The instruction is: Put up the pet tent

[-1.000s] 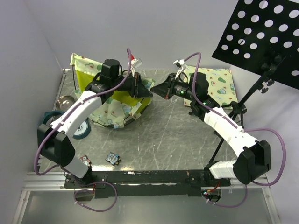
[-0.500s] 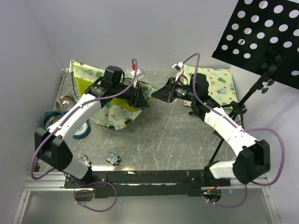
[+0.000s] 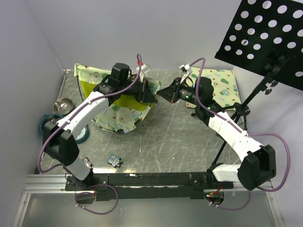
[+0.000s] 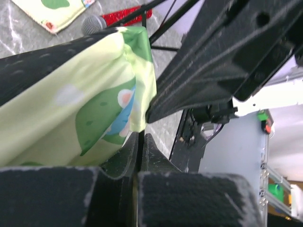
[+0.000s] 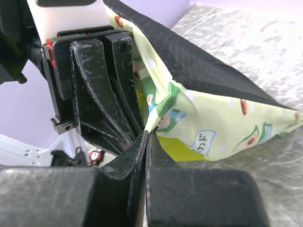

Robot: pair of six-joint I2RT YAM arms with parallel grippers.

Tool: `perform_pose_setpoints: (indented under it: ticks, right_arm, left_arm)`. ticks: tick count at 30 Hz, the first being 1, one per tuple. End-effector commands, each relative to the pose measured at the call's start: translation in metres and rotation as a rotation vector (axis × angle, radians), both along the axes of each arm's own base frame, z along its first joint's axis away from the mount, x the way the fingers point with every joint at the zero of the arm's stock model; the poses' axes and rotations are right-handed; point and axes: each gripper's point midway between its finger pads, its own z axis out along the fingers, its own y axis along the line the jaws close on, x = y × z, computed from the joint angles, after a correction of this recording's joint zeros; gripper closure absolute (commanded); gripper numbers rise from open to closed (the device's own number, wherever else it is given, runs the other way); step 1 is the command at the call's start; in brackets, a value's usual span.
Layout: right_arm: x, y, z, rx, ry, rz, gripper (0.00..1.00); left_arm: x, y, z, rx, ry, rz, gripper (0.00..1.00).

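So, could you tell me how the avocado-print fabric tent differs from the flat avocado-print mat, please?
The pale avocado-print fabric tent sits slumped and bulging; the rectangular avocado-print mat lies flat. The tent adds lime-yellow panels and a black sheet; the mat shows print only. The left gripper and right gripper pinch the tent's corner; neither holds the mat. Both share the pale cartoon print.

Soft, even light falls from overhead. It is bright, with only faint shadows under the arms and a dull sheen on the marble-patterned table (image 3: 165,137). In the wrist views the tent (image 5: 222,127) is sharp, while the near fingers (image 5: 199,198) are dark and blurred — the left view's far right is washed out.
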Motion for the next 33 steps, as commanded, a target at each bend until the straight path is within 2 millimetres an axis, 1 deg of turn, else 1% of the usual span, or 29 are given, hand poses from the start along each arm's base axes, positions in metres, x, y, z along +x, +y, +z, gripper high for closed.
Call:
perform_pose_setpoints:
  ticks: [1, 4, 6, 8, 10, 11, 12, 13, 14, 15, 16, 18, 20, 22, 24, 25, 26, 28, 29, 30, 31, 33]
  right_arm:
    - [-0.047, 0.024, -0.036, -0.06, 0.094, 0.201, 1.0]
    - [-0.048, 0.024, -0.049, -0.082, 0.112, 0.203, 1.0]
    - [-0.049, 0.023, -0.054, -0.093, 0.116, 0.208, 1.0]
    - [-0.051, 0.023, -0.057, -0.102, 0.116, 0.217, 1.0]
    - [-0.045, 0.018, -0.057, -0.116, 0.105, 0.196, 1.0]
    - [-0.037, 0.01, -0.057, -0.122, 0.109, 0.164, 1.0]
    - [-0.033, 0.006, -0.054, -0.126, 0.1, 0.152, 1.0]
    - [-0.027, -0.001, -0.052, -0.13, 0.093, 0.135, 1.0]
    - [-0.02, -0.009, -0.049, -0.135, 0.073, 0.11, 1.0]
    - [-0.016, -0.02, -0.053, -0.155, 0.084, 0.086, 1.0]
    - [-0.013, -0.027, -0.052, -0.166, 0.07, 0.073, 1.0]
    - [-0.005, -0.041, -0.052, -0.191, 0.048, 0.043, 1.0]
    - [0.001, -0.05, -0.051, -0.213, 0.02, 0.03, 1.0]
    - [0.008, -0.055, -0.05, -0.238, -0.017, 0.023, 1.0]
    - [0.014, -0.056, -0.048, -0.276, -0.078, 0.034, 1.0]
    - [0.019, -0.058, -0.047, -0.299, -0.108, 0.03, 1.0]
    - [0.026, -0.06, -0.047, -0.324, -0.131, 0.023, 1.0]
    - [0.041, -0.066, -0.05, -0.392, -0.173, 0.002, 1.0]
    - [0.052, -0.071, -0.054, -0.431, -0.167, -0.034, 1.0]
    - [0.063, -0.077, -0.052, -0.465, -0.164, -0.071, 1.0]
    - [0.074, -0.085, -0.056, -0.502, -0.142, -0.117, 0.93]
    - [0.082, -0.099, -0.063, -0.553, -0.077, -0.166, 0.73]
  left_arm:
    - [0.023, -0.018, 0.084, -0.208, -0.213, 0.02, 0.99]
    - [0.022, -0.021, 0.091, -0.237, -0.238, 0.006, 0.99]
    - [0.023, -0.025, 0.092, -0.234, -0.266, -0.001, 0.99]
    - [0.022, -0.029, 0.097, -0.232, -0.319, -0.029, 0.99]
    - [0.018, -0.033, 0.094, -0.203, -0.354, -0.079, 0.99]
    - [0.016, -0.032, 0.091, -0.169, -0.349, -0.092, 0.85]
    - [0.016, -0.029, 0.089, -0.145, -0.383, -0.097, 0.74]
    - [0.016, -0.024, 0.085, -0.109, -0.394, -0.09, 0.58]
    - [0.014, -0.019, 0.083, -0.074, -0.428, -0.089, 0.38]
    - [0.009, -0.011, 0.075, -0.027, -0.431, -0.097, 0.3]
    - [0.004, -0.004, 0.071, 0.008, -0.481, -0.12, 0.23]
    - [-0.009, 0.008, 0.074, 0.043, -0.539, -0.142, 0.14]
    - [-0.024, 0.019, 0.086, 0.033, -0.585, -0.155, 0.08]
    - [-0.038, 0.028, 0.105, -0.008, -0.636, -0.136, 0.03]
    - [-0.042, 0.042, 0.132, -0.068, -0.687, -0.044, 0.01]
    - [-0.04, 0.051, 0.139, -0.087, -0.691, 0.013, 0.0]
    - [-0.034, 0.063, 0.149, -0.102, -0.709, 0.085, 0.0]
    - [-0.018, 0.091, 0.162, -0.124, -0.672, 0.232, 0.02]
    - [-0.006, 0.108, 0.166, -0.121, -0.655, 0.311, 0.02]
    - [0.004, 0.122, 0.169, -0.115, -0.637, 0.376, 0.03]
    - [0.015, 0.137, 0.17, -0.099, -0.621, 0.443, 0.03]
    - [0.034, 0.164, 0.169, -0.061, -0.587, 0.575, 0.04]
